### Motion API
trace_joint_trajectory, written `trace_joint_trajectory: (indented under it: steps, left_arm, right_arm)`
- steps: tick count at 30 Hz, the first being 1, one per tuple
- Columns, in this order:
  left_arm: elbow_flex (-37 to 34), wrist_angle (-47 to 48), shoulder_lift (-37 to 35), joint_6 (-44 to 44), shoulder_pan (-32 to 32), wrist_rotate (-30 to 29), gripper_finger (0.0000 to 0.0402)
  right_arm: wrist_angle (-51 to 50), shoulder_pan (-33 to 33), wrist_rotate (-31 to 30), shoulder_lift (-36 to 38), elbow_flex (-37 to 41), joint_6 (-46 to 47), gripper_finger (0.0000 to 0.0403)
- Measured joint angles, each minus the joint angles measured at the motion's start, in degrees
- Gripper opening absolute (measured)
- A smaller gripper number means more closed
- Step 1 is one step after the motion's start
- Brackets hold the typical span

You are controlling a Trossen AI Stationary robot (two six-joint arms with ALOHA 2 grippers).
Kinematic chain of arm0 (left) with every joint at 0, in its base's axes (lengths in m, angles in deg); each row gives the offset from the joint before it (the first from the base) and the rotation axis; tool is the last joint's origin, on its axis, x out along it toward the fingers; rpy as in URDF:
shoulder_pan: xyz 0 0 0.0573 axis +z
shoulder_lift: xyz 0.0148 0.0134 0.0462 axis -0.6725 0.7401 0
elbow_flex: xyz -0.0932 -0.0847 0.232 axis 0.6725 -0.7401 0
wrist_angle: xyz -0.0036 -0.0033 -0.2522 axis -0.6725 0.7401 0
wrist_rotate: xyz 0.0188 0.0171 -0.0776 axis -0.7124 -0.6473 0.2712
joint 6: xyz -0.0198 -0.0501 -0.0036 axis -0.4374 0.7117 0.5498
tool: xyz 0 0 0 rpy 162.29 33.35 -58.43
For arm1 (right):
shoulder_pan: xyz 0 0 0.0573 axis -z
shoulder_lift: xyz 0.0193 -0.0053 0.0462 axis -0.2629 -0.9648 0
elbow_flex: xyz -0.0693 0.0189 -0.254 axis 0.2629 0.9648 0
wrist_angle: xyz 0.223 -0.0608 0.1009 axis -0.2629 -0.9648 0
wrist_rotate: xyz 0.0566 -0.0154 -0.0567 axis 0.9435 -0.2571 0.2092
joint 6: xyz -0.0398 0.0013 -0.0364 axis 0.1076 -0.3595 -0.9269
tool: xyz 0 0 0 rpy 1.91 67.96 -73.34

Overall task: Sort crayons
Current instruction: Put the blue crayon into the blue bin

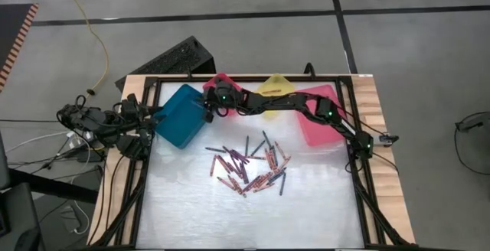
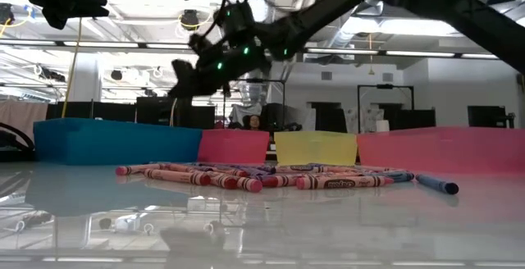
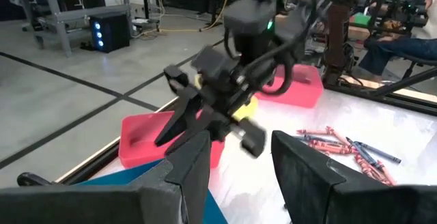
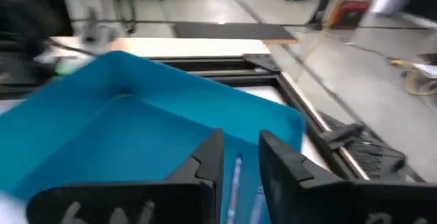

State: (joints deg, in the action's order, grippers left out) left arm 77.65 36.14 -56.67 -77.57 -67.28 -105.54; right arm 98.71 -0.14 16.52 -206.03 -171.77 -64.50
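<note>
Teal bin (image 1: 182,115), yellow bin (image 1: 273,87), red (some blue-grey) crayons (image 1: 249,167)

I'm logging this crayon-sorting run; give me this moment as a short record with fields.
right gripper: over the teal plastic bin, fingers parted
in teal bin: a blue crayon seen between the fingers in the right wrist view
left gripper: waiting at the table's left edge beside the teal bin, open
unsorted pile: red and dark blue crayons mid-table
other bins: small pink, yellow, large pink
</note>
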Motion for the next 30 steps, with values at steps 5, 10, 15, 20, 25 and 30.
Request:
trace_joint_trajectory:
  steps: [5, 10, 15, 20, 25, 30]
  left_arm:
    - [0.02, 0.09, 0.0, 0.0, 0.0, 0.02, 0.0145]
    - [0.02, 0.11, 0.01, 0.0, -0.02, 0.06, 0.0145]
    - [0.02, 0.15, 0.0, 0.07, 0.0, 0.17, 0.0145]
    - [0.02, 0.13, 0.0, 0.24, -0.01, 0.19, 0.0145]
    - [0.02, 0.52, 0.0, 1.34, -0.02, 0.26, 0.0145]
    - [0.02, 0.88, 0.0, 1.6, -0.01, 0.23, 0.0145]
  right_arm:
    - [-12.14, -2.07, 6.98, 3.47, -0.02, -0.04, 0.0091]
    - [-17.64, -5.77, 8.32, 3.97, 0.01, -0.2, 0.0092]
    - [-19.28, -9.73, 8.23, 3.21, 0.0, -4.75, 0.0092]
    - [-22.18, -11.93, 6.15, 3.14, 0.01, -5.64, 0.0092]
    - [-26.6, -12.4, 4.76, 3.1, 0.17, -5.62, 0.0092]
    - [-25.43, -12.38, 4.72, 3.06, 3.37, -3.83, 0.0092]
